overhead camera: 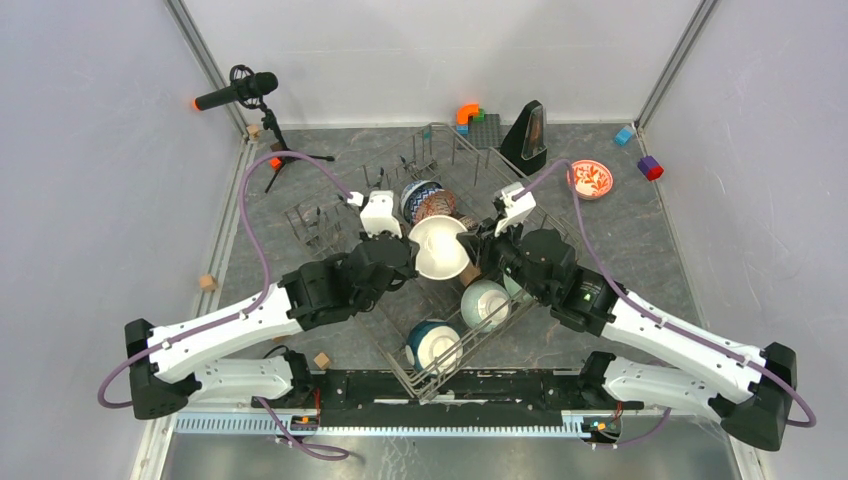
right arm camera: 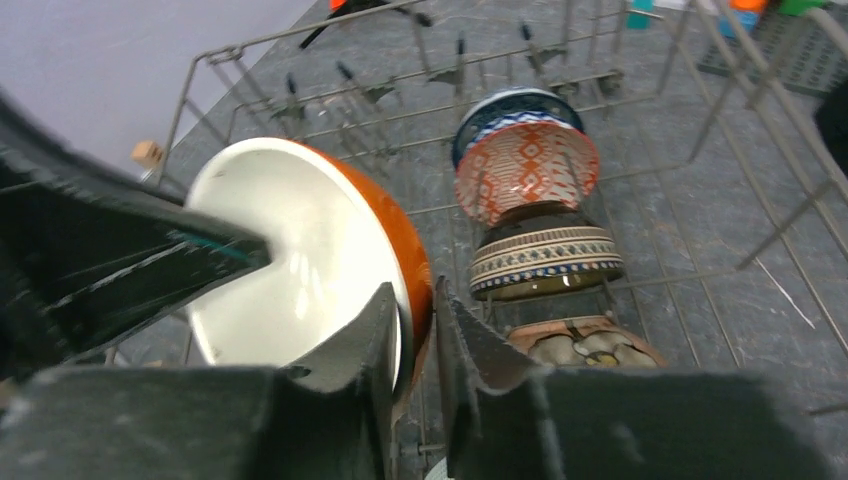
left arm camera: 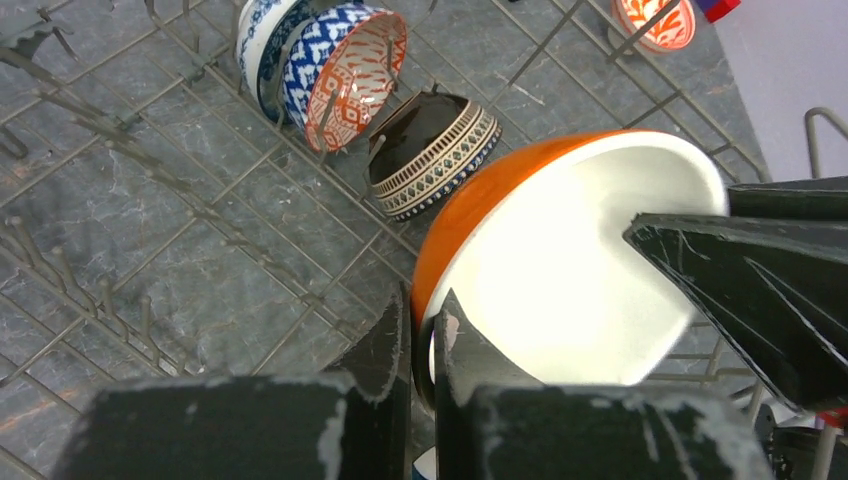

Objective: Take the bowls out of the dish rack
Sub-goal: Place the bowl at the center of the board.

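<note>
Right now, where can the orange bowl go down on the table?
Bare table lies right of the rack, between the red flowery bowl and the right arm, and left of it, between the microphone stand and the left arm. The rack's middle is crowded: bowls, arms, the held orange bowl.

There are nine bowls (overhead camera: 438, 247), one dish rack (overhead camera: 440, 378), one microphone (overhead camera: 235, 92) and two robot arms (overhead camera: 240, 325).

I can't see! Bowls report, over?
Left gripper shut on orange bowl rim. Right gripper straddles same rim. Patterned bowls close by in dish rack.
</note>
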